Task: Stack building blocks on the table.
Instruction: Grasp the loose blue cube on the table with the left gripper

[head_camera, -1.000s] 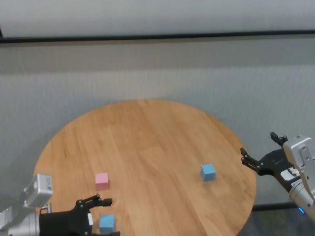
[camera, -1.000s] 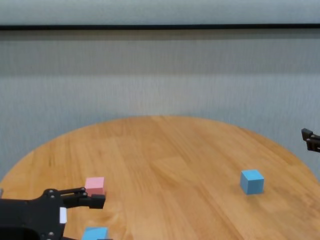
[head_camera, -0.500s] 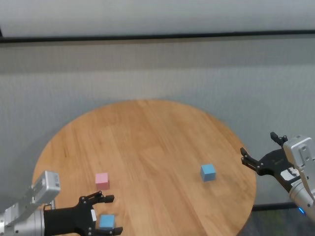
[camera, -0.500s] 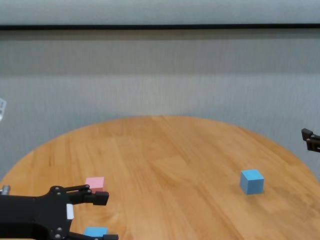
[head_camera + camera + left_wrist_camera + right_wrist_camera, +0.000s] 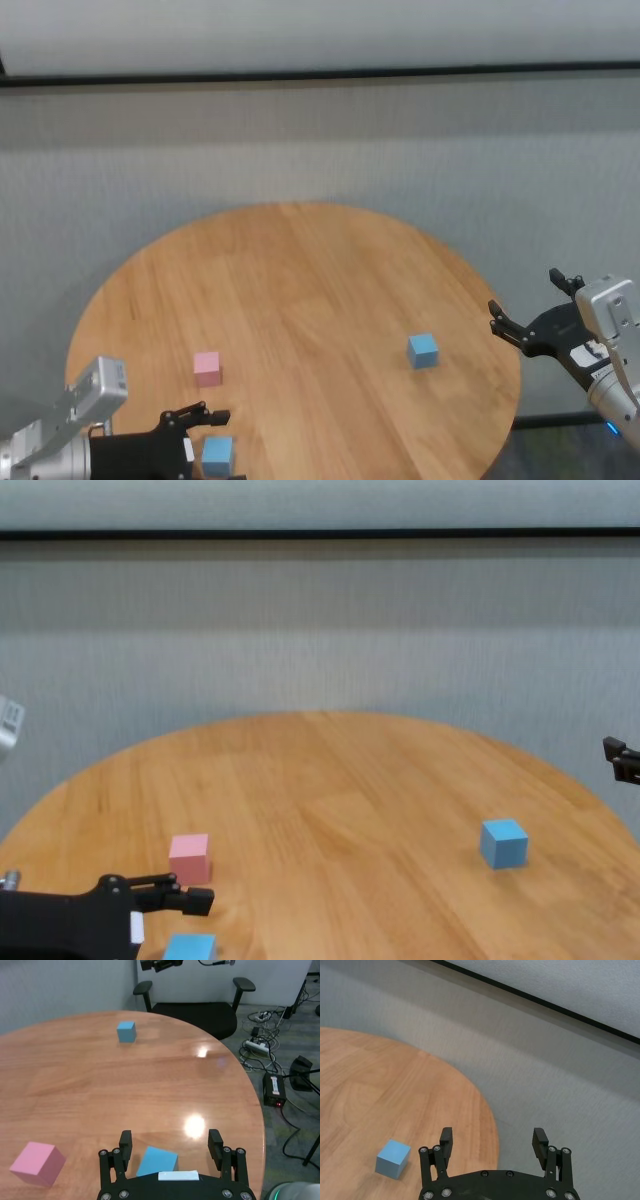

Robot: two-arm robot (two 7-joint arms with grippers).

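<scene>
near blue block: (image 5: pixel 157 1161) sits flat at the close edge of the worktop (image 5: pixel 300 300), between the two fingers of the left claw (image 5: pixel 171 1146); nothing touching it yet as far as I can tell
left claw: spread wide, low over the worktop, straddling that block; holding nothing
pink block: (image 5: pixel 207 368) just beside the near blue one, a bit further in; apart from it, not touching
far blue block: (image 5: pixel 422 350) way over on the right side, well apart from the other two
right claw: (image 5: pixel 492 1144) parked off the worktop's right edge, also wide and empty; looks idle
step in hand: my guess is it's grabbing the near blue block to stack it, probably on the pink one
how to do it well: the block looks turned a little against the fingers, so I'd square the claw to two flat faces first; drop low enough to catch the sides mid-height; close slow so it doesn't skid or twist; then lift straight up and clear before moving sideways, since the pink block is close enough to get bumped
</scene>
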